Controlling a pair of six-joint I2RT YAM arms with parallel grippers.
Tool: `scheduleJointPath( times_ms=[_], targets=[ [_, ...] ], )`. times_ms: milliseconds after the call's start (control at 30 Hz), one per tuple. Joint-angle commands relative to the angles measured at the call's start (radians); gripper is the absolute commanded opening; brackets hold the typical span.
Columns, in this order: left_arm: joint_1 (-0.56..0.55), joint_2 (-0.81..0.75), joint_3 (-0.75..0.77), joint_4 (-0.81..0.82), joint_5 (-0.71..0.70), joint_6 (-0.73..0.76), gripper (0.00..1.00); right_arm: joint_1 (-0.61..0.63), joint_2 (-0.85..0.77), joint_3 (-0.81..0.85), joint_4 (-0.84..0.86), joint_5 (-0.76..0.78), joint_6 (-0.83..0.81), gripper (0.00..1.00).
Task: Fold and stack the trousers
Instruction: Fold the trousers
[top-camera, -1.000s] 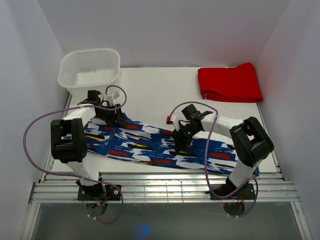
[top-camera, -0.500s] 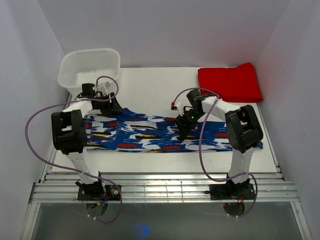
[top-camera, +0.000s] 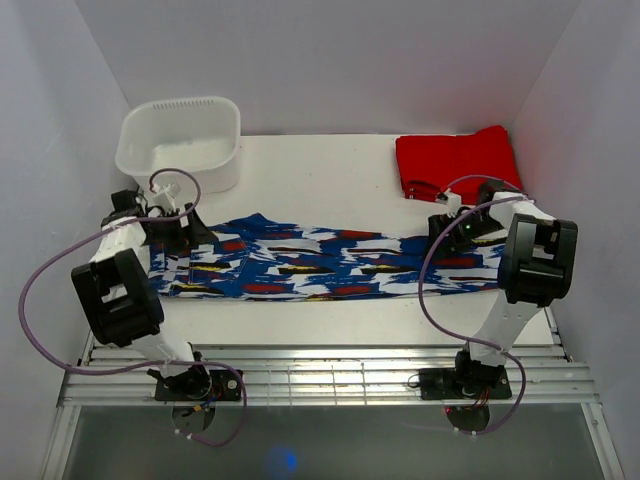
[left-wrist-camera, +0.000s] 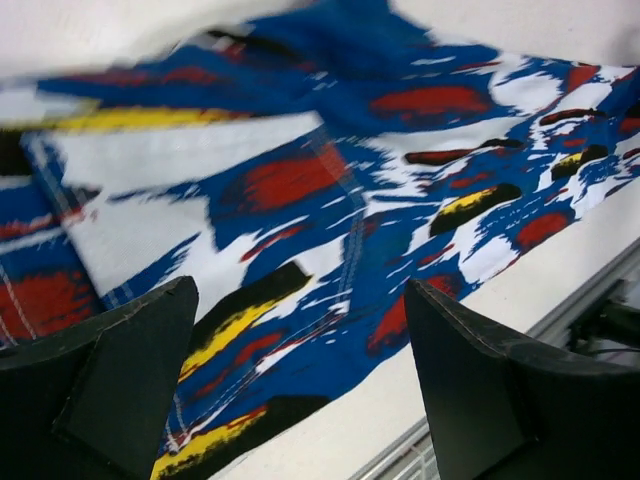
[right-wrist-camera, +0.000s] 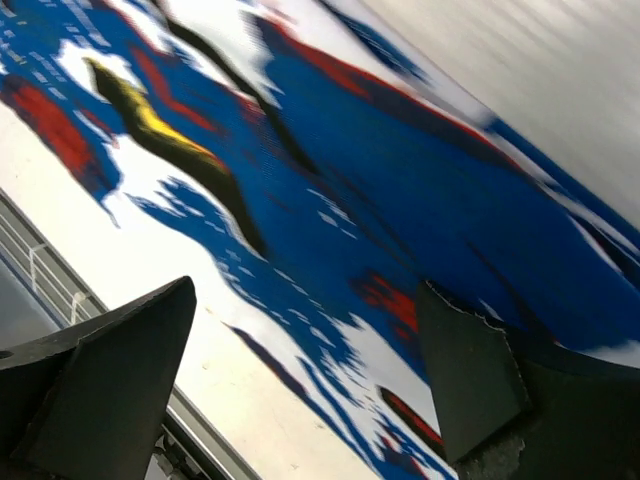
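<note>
The trousers (top-camera: 320, 262), printed blue, white and red with black and yellow streaks, lie flat in a long strip across the table. My left gripper (top-camera: 188, 237) is over their left end, open and empty. In the left wrist view (left-wrist-camera: 300, 390) its jaws stand wide apart above the trousers (left-wrist-camera: 300, 200) near their front edge. My right gripper (top-camera: 448, 232) is over their right end, also open and empty. The right wrist view (right-wrist-camera: 305, 390) shows its jaws wide apart above the trousers (right-wrist-camera: 380, 170).
A plain red folded garment (top-camera: 460, 165) lies at the back right, just behind the right gripper. A white plastic basket (top-camera: 180, 140) stands at the back left. The metal rail of the table's front edge (top-camera: 320, 380) runs in front of the trousers.
The trousers moved away from the front edge and now lie straighter and stretched out. My left gripper moved left and my right gripper moved right, to the two ends.
</note>
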Motion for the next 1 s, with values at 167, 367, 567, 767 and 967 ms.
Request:
scheduleJointPath(
  times_ms=[167, 367, 567, 767, 967],
  targets=[
    [0.230, 0.302, -0.008, -0.070, 0.065, 0.057, 0.78, -0.311, 0.218, 0.018, -0.066, -0.032, -0.051, 0.87],
    [0.408, 0.446, 0.074, -0.086, 0.051, 0.085, 0.72, -0.420, 0.277, 0.029, -0.063, 0.009, -0.022, 0.81],
    [0.433, 0.409, 0.186, -0.313, 0.163, 0.288, 0.73, -0.416, 0.199, 0.042, -0.184, -0.082, -0.107, 0.79],
    [0.419, 0.273, 0.204, -0.399, 0.174, 0.422, 0.73, -0.417, 0.015, 0.107, -0.170, 0.041, -0.088, 0.80],
    [0.329, 0.078, 0.079, -0.295, 0.133, 0.393, 0.77, -0.432, -0.067, 0.141, -0.035, 0.346, 0.027, 0.79]
  ],
)
